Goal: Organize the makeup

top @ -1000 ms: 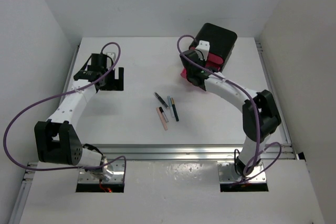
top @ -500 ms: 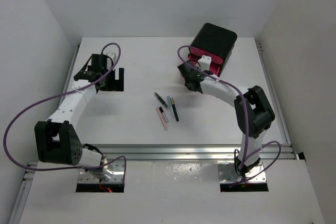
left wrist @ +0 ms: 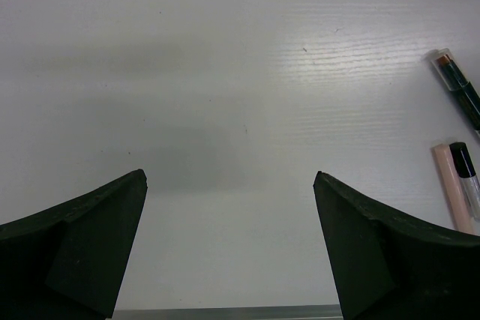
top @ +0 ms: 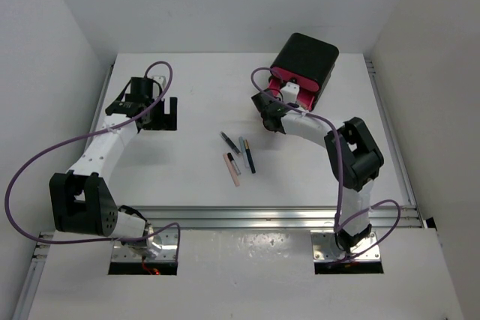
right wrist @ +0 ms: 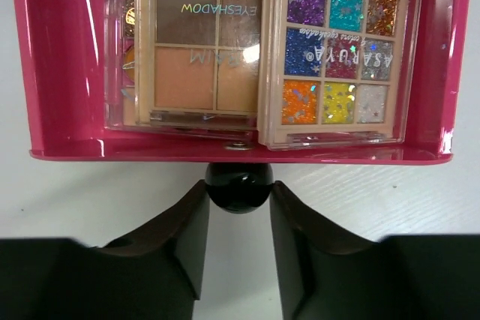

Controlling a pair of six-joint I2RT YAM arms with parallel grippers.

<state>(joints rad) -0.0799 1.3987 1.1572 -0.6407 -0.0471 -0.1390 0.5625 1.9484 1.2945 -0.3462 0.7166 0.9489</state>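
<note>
White matte table [top: 195, 177], plain white walls [top: 225, 5] all round. Glossy black box [top: 307, 56] at table's 1 o'clock. Its pink plastic drawer [right wrist: 45, 73] sits open with square tan eyeshadow palette [right wrist: 199, 50] and glitter palette [right wrist: 337, 50] inside, at 12 o'clock of right gripper [right wrist: 238, 189], which is closing on black round drawer knob [right wrist: 238, 177]. Slim makeup pencils [top: 240, 157] mid-table, 3 o'clock of left gripper [left wrist: 230, 177], which is spread wide, holding nothing.

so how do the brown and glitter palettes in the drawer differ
The brown palette has four large pans; the glitter palette has nine small ones. The brown palette's shades are matte browns and peach; the glitter palette's are sparkly purple, blue and orange. The glitter palette's edge seems to overlap the brown palette. Both have peach frames and lie flat in the pink drawer, whose black knob the right gripper is closing on.
</note>
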